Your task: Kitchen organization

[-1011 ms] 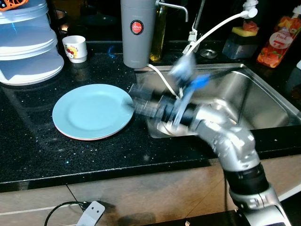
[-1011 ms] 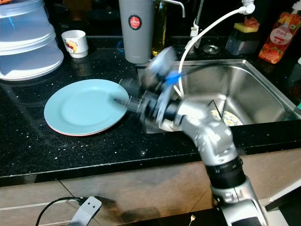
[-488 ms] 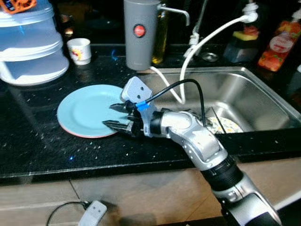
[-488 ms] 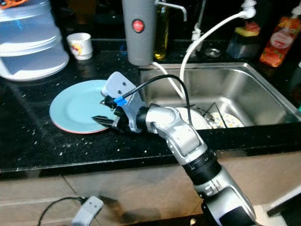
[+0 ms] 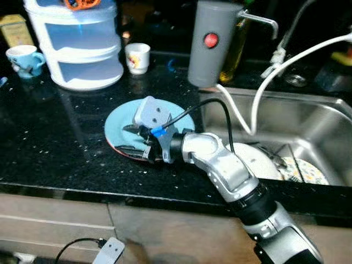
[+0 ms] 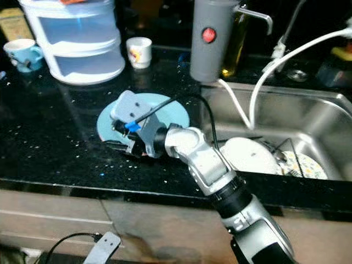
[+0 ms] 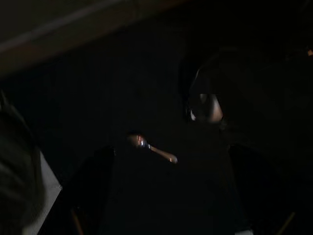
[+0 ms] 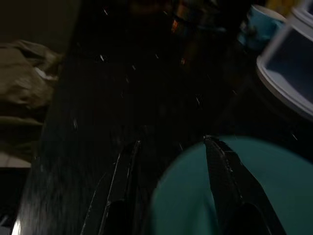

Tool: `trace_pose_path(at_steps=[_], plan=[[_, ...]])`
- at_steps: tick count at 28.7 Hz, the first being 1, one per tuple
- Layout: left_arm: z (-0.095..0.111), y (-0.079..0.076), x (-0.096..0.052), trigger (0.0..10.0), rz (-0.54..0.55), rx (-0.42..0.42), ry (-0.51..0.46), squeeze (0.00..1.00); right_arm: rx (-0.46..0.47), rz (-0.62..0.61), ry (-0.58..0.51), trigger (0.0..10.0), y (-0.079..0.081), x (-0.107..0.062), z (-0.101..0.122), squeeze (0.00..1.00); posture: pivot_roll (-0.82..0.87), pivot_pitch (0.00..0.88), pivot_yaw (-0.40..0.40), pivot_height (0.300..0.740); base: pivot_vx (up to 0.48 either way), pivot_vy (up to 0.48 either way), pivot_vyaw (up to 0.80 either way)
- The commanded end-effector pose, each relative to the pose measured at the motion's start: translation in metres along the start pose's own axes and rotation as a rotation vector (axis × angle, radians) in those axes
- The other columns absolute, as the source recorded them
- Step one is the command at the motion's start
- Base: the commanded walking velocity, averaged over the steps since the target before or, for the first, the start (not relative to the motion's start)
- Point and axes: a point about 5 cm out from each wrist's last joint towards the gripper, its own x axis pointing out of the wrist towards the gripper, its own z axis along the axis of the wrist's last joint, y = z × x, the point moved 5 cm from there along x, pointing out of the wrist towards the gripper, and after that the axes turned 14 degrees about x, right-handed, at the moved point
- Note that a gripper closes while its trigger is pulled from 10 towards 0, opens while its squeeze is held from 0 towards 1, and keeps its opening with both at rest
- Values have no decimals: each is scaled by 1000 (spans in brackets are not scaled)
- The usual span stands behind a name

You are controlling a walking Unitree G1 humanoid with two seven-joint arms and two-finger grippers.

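**Right gripper at the rim of a blue plate on a black kitchen counter**

Lying flat on the speckled black countertop [image 5: 55, 137], just left of the steel sink [image 5: 324, 118]: a round light-blue plate [image 5: 179, 118], face up, with no long axis to speak of and a thin reddish edge showing at its near rim. Reaching across from the sink side, the right gripper [image 5: 135, 138], fingers pointing toward the robot's left and spread apart; seen from the right wrist, one finger [image 8: 222, 166] over the plate's edge, the other [image 8: 120, 178] over bare counter, nothing held between them. Whether touching the plate or just above it, hard to tell.

Behind the plate: a grey cylindrical flask [image 5: 212, 44] with a red badge, a small white cup [image 5: 137, 57], a stacked white container [image 5: 77, 47] and, far left, a blue-and-white mug [image 5: 22, 58]. In the sink, white dishes [image 5: 256, 165] and a patterned plate [image 5: 305, 171].

Left wrist view very dark; a small metal spoon [image 7: 151, 147] just made out. Left gripper's state impossible to tell.
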Motion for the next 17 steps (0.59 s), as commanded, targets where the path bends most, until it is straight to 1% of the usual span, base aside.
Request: trace_pose_path(at_steps=[1,4,6,14,17], plan=[[-6,-8,2,10000,-17,12,22,0,15,-4,-34,10000,-4,-2,6,0,5,0,-73,740,0,-465,800],[-6,-5,2,10000,9,16,21,0,27,-7,-48,10000,-5,-3,8,0,5,0,-71,740,0,-465,800],[-6,0,1,10000,52,-20,9,0,36,-13,-58,10000,-8,-5,9,0,8,0,-69,740,0,0,800],[-8,-1,1,10000,35,-4,25,0,36,-8,-54,10000,-12,-9,11,0,9,0,-66,740,0,0,800],[-8,-2,1,10000,31,-1,29,0,38,18,-42,10000,-12,-14,9,0,7,0,-62,740,0,0,800]])
